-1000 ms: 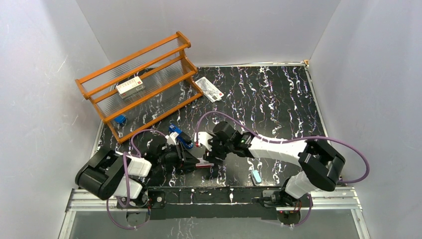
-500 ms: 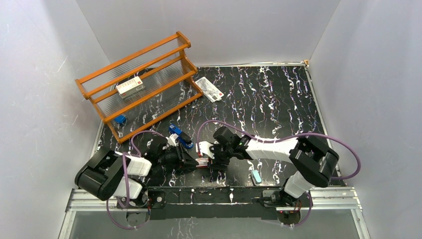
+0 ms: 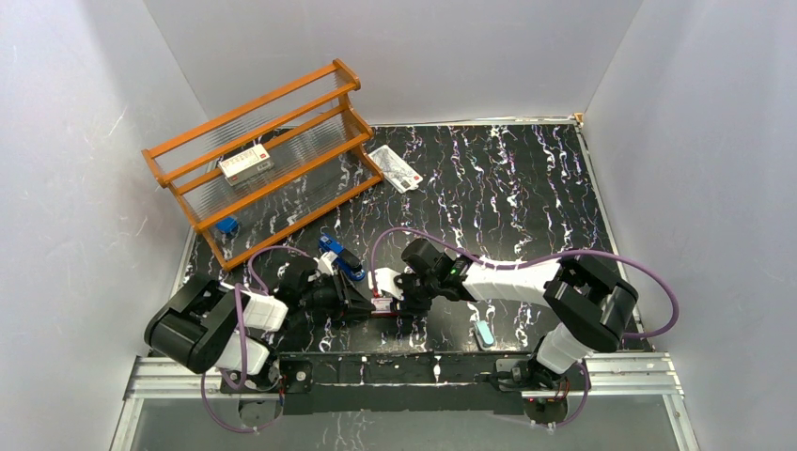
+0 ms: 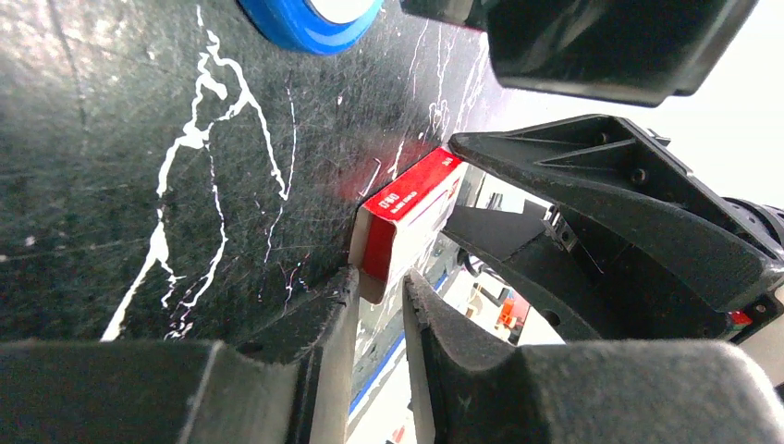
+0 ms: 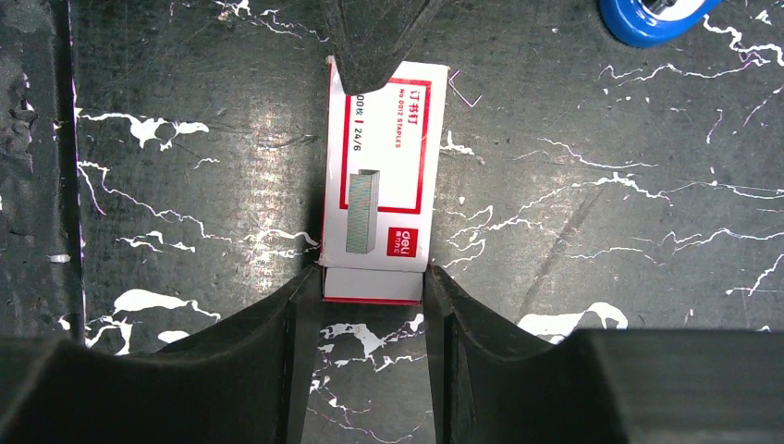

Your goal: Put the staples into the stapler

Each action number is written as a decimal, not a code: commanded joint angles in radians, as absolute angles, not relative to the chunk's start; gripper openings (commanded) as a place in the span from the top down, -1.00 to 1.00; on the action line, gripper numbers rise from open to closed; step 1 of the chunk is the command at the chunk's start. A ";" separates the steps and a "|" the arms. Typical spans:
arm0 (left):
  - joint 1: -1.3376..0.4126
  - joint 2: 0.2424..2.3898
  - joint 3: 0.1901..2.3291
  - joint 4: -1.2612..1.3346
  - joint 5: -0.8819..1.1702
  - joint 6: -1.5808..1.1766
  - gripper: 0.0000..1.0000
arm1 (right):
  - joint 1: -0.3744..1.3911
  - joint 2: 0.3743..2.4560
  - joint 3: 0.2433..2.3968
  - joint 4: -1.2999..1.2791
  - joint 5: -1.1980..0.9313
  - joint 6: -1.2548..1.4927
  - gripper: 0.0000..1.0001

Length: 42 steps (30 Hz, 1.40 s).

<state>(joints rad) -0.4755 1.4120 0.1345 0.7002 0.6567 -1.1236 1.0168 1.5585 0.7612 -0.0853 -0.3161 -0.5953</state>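
Note:
The staples box [image 3: 382,303], small and red-and-white, lies on the black marbled table between my two grippers. In the right wrist view the staples box [image 5: 381,180] has its pale inner tray poking out of the near end. My right gripper [image 5: 373,282] is shut on that end, a fingertip on each side. My left gripper [image 4: 381,277] is slightly open at the opposite end of the staples box [image 4: 407,211]. The blue stapler [image 3: 340,259] lies just beyond them, and its rounded blue end [image 5: 647,17] shows at the frame's top. No loose strips are visible.
An orange wire rack [image 3: 268,160] stands at the back left with a larger red-and-white box [image 3: 245,163] on it and a small blue item [image 3: 226,225] at its foot. A white printed packet [image 3: 396,168] lies beside the rack. A small pale teal object [image 3: 484,332] lies near the front edge.
My right gripper has moved slightly left onto the box and closed its fingers against the box's near end. The left gripper has tightened a little and stayed in place.

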 commanded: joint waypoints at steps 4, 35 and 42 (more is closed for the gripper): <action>-0.474 1.381 0.158 0.654 0.629 -1.079 0.50 | 1.020 1.551 0.754 -0.063 -0.283 -0.607 -0.06; -0.472 1.288 0.179 0.518 0.599 -1.006 1.00 | 1.019 1.527 0.774 -0.148 -0.249 -0.599 0.27; -0.467 1.218 0.188 0.392 0.571 -0.968 1.00 | 1.019 1.519 0.776 -0.179 -0.239 -0.611 0.27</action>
